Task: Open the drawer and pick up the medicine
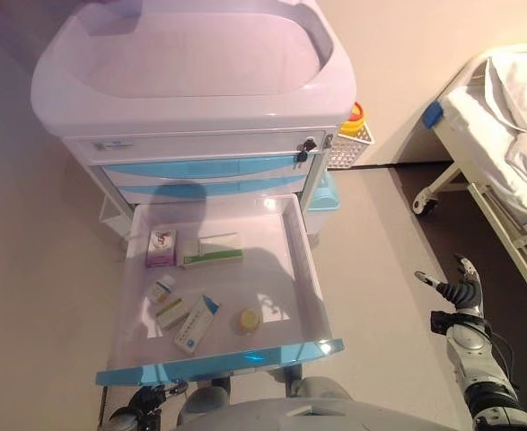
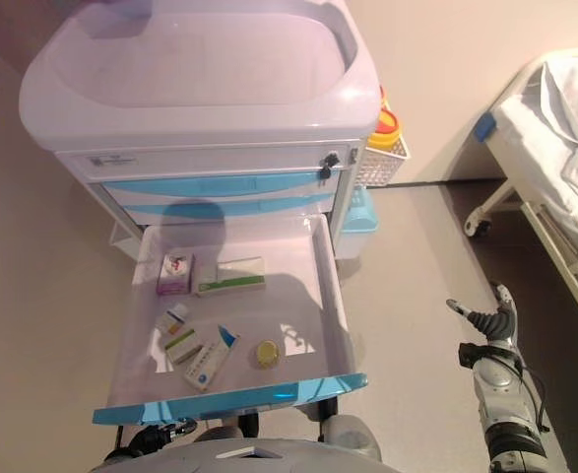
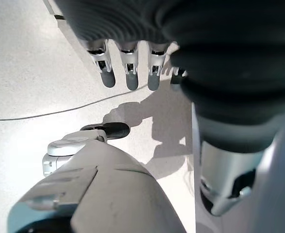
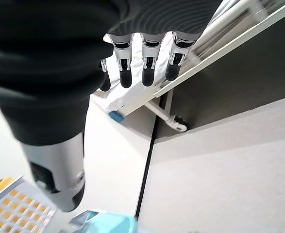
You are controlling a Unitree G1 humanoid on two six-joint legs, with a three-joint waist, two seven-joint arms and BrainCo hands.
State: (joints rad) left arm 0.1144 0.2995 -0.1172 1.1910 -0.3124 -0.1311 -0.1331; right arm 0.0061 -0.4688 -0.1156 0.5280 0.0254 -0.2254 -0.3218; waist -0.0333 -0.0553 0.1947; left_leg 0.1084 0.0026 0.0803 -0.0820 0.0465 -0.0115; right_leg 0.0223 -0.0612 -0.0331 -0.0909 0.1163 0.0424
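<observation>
The cart's lowest drawer [image 1: 304, 269] stands pulled out, its blue front [image 1: 218, 362] near me. Inside lie several medicines: a purple box [image 1: 162, 248], a green-and-white box [image 1: 214, 250], a small bottle [image 1: 162, 288], a blue-and-white box [image 1: 197, 324] and a yellow round jar [image 1: 250, 319]. My right hand [image 1: 461, 289] hangs open over the floor, well to the right of the drawer, holding nothing. My left hand [image 1: 146, 400] shows low at the bottom left under the drawer front; in its wrist view the fingers [image 3: 127, 73] are straight and empty.
The white medical cart [image 1: 191, 81] has two shut blue drawers [image 1: 200, 168] above the open one. A white basket with a yellow container [image 1: 353, 135] and a blue bin [image 1: 324, 193] hang on its right side. A hospital bed [image 1: 505, 135] stands at the right.
</observation>
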